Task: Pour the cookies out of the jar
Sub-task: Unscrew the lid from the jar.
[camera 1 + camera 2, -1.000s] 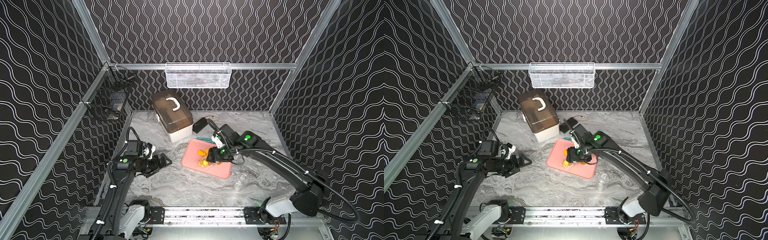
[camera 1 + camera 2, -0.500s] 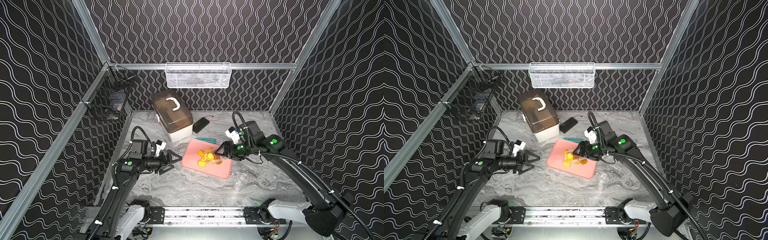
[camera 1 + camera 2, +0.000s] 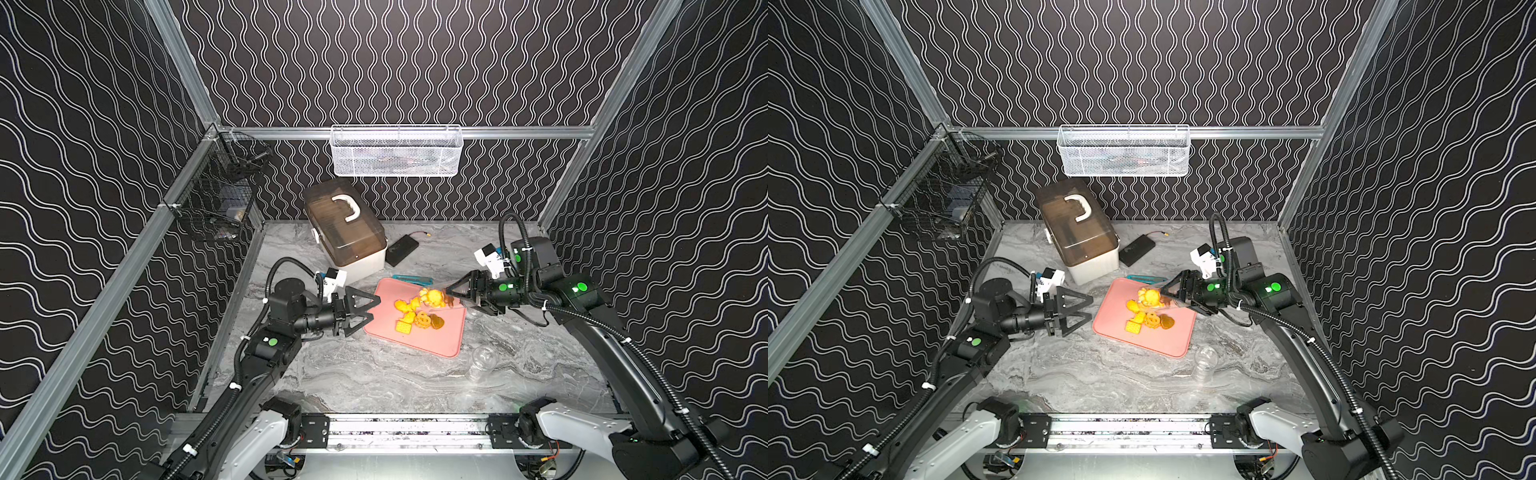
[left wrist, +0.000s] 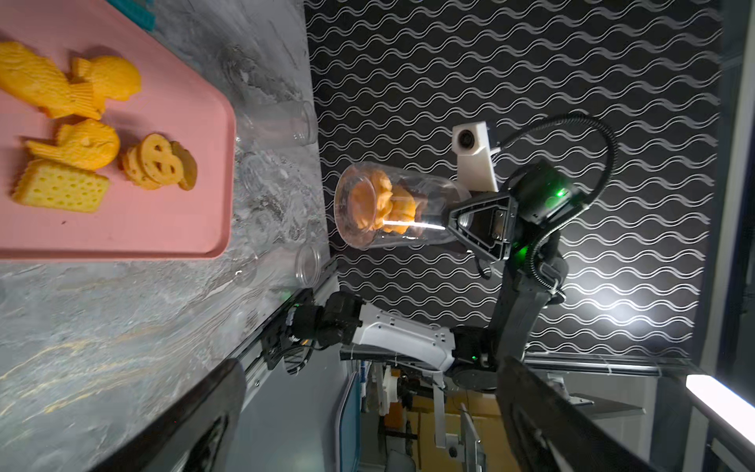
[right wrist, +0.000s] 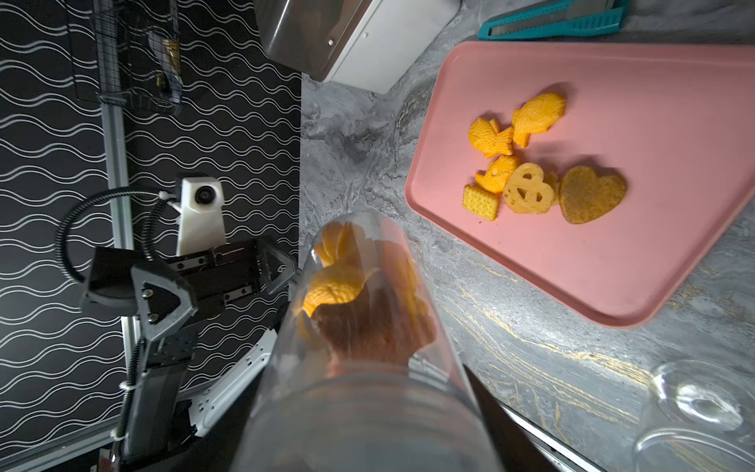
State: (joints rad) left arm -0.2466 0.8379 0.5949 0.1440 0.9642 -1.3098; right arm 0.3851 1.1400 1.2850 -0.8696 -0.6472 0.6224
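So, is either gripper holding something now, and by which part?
The right gripper holds the clear jar by its mouth end, with the jar lying sideways. The left gripper is open and holds nothing.

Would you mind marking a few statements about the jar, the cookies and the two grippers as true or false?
1. The right gripper holds the clear jar tipped on its side. True.
2. The jar is empty. False: several cookies sit inside, near its bottom.
3. The left gripper is shut on a cookie. False: it is open and empty, beside the tray.
4. A brown heart-shaped cookie lies on the pink tray. True.
5. The box with the white handle has its lid off. False: the brown lid is on.
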